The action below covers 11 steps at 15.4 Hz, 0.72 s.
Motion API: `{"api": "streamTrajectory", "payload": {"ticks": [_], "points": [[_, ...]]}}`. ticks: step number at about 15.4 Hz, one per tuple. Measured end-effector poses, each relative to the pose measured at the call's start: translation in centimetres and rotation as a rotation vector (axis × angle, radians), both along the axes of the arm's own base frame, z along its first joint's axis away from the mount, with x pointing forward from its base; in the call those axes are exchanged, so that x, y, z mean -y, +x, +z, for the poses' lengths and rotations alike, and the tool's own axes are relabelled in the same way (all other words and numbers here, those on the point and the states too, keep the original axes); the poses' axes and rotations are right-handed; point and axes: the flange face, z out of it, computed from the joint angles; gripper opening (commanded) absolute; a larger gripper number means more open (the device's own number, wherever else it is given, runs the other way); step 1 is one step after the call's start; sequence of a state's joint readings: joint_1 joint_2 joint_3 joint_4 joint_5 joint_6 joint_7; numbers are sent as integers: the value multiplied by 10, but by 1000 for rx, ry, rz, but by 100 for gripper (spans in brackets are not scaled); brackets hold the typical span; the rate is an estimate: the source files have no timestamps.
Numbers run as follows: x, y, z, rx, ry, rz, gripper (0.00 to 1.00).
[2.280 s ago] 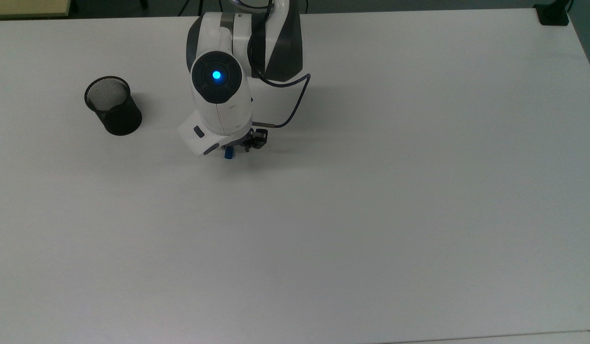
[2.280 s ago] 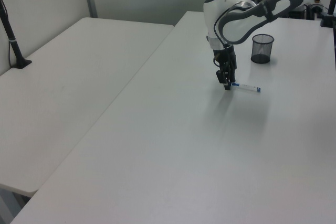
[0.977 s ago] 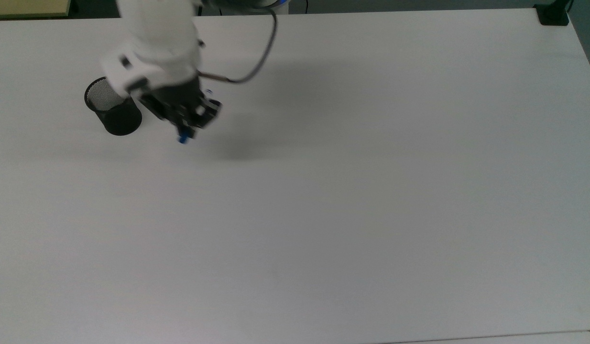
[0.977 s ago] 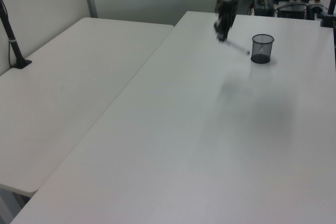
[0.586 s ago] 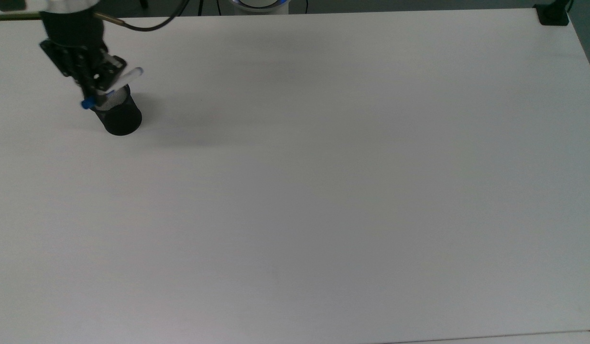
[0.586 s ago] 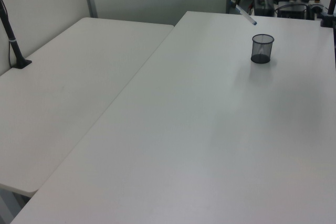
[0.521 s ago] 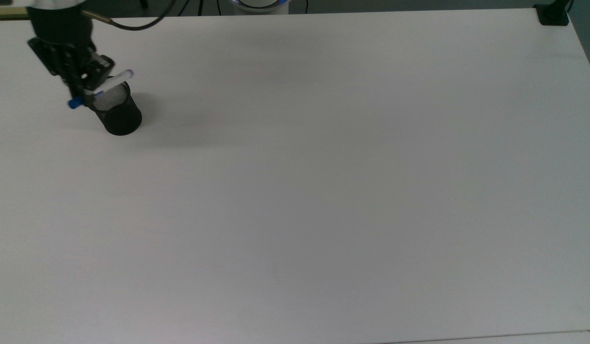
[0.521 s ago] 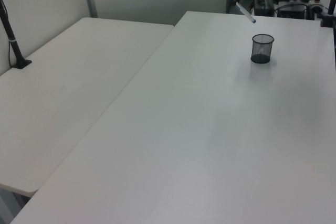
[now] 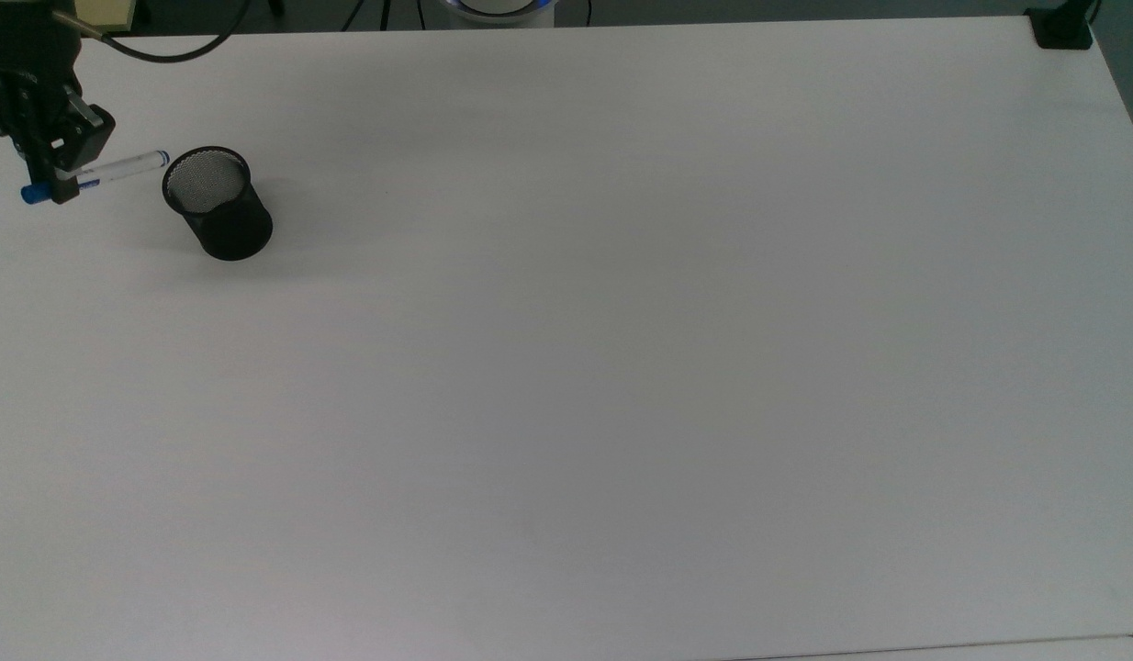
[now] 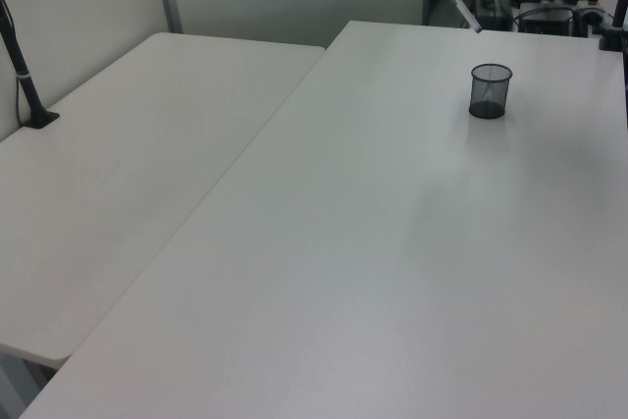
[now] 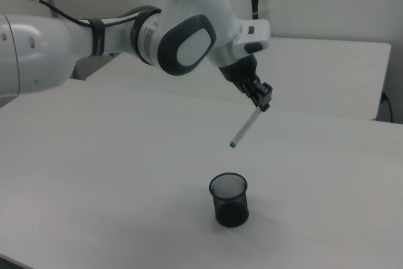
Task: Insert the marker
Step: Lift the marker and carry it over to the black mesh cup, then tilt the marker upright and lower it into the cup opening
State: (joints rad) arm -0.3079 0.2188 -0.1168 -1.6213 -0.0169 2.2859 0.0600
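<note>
My gripper is shut on the marker near its blue cap, high above the table at the top view's far left. The cap pokes out toward the top view's left. The white barrel slants down to the right, and its small blue end sits just left of the rim of the black mesh cup. In the right view the gripper holds the marker tilted, its lower tip well above the upright cup. In the left view the marker hangs above the cup.
The white table spreads wide to the top view's right of the cup. A black clamp sits at its far right corner. A second white table with a black post adjoins it on the left view's left.
The gripper lifted the marker off the table and carried it to the top view's left, past the cup. The marker's lower end now sits just left of the cup's rim.
</note>
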Motion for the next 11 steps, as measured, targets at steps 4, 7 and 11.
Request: {"api": "streamTrajectory", "payload": {"ticks": [4, 7, 11], "points": [[-2, -1, -2, 1, -1, 6, 11], [-2, -2, -1, -1, -4, 15, 11], [-5, -8, 12, 16, -9, 17, 11]]}}
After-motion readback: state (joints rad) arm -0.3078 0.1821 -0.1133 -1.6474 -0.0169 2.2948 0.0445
